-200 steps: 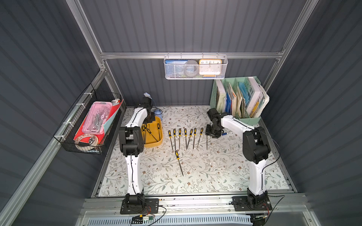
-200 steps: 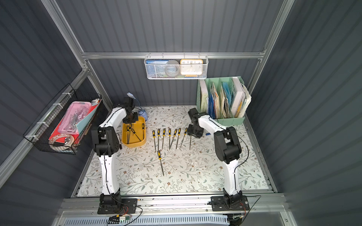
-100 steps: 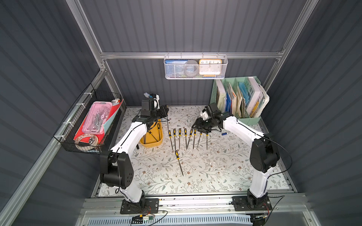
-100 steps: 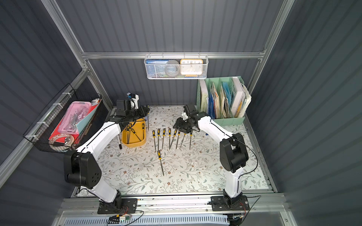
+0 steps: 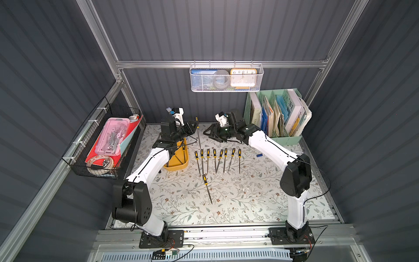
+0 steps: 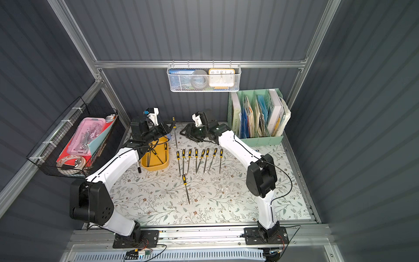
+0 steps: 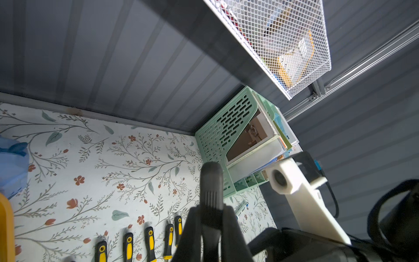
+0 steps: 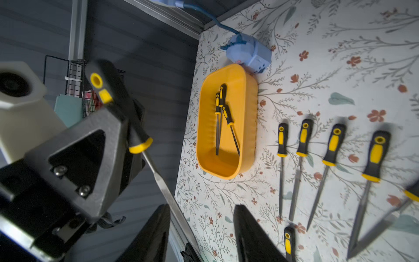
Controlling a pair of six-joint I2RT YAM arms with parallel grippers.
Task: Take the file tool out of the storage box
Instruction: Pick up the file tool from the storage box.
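My left gripper (image 5: 195, 124) is shut on the black-and-yellow handle of a file tool (image 5: 198, 136), raised near the back wall with its blade hanging down. The left wrist view shows the handle (image 7: 210, 181) clamped between the fingers. The mustard-yellow storage box (image 5: 179, 167) stands on the table under the left arm, with three files (image 8: 221, 118) lying in it. My right gripper (image 5: 205, 132) is open and faces the held file from the right. In the right wrist view the blade (image 8: 167, 195) runs between its fingers (image 8: 158, 226), near one of them.
Several files (image 5: 215, 158) lie in a row on the floral table, and one more file (image 5: 207, 188) lies nearer the front. A mint-green organiser (image 5: 275, 113) stands back right, a black wire basket (image 5: 102, 145) hangs left, a white mesh basket (image 5: 226, 78) hangs above. A blue plug block (image 8: 249, 54) touches the box.
The left arm has swung up and toward the middle, holding a file clear of the box. The right gripper has moved left toward the held file.
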